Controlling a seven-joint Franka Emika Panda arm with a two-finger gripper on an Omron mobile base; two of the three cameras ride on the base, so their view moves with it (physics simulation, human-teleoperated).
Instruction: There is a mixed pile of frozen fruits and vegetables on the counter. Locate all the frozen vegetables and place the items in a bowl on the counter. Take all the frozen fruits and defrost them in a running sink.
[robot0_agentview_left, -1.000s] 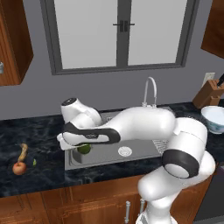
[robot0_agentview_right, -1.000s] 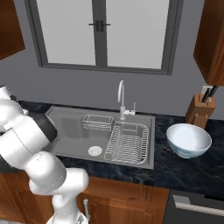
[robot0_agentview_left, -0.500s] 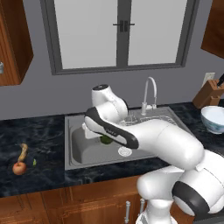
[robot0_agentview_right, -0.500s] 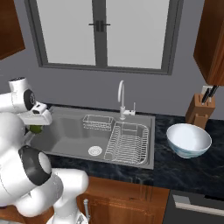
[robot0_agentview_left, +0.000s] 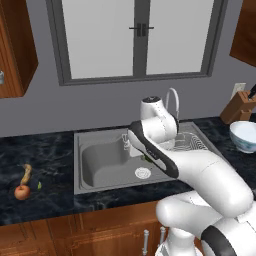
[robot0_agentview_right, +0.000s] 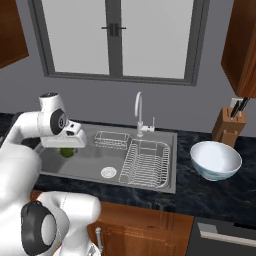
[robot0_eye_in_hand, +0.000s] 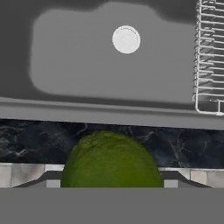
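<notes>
My gripper (robot0_agentview_right: 66, 148) is shut on the lumpy green ball (robot0_agentview_right: 66, 151), one of the frozen vegetables, and holds it above the left part of the sink (robot0_agentview_right: 90, 161). The hand view has the green ball (robot0_eye_in_hand: 111, 159) close up at the bottom, with the sink (robot0_eye_in_hand: 78, 65) basin and its round drain beyond. The frozen fruits lie on the counter (robot0_agentview_left: 45, 150) far left: a red-orange apple-like fruit (robot0_agentview_left: 21, 192) and a slim banana-like fruit (robot0_agentview_left: 26, 173), with a tiny green bit (robot0_agentview_left: 39, 185) beside them. The white bowl (robot0_agentview_right: 215, 160) stands on the counter right of the sink.
A wire dish rack (robot0_agentview_right: 146, 159) fills the sink's right half, with a smaller wire basket (robot0_agentview_right: 111, 139) behind. The curved faucet (robot0_agentview_right: 139, 112) rises at the back. A wooden knife block (robot0_agentview_right: 228, 129) stands behind the bowl. A window and wooden wall cabinets are above.
The arm has swung right from the sink's left edge, carrying the green ball over the basin. The fruits and the bowl have stayed in place.
</notes>
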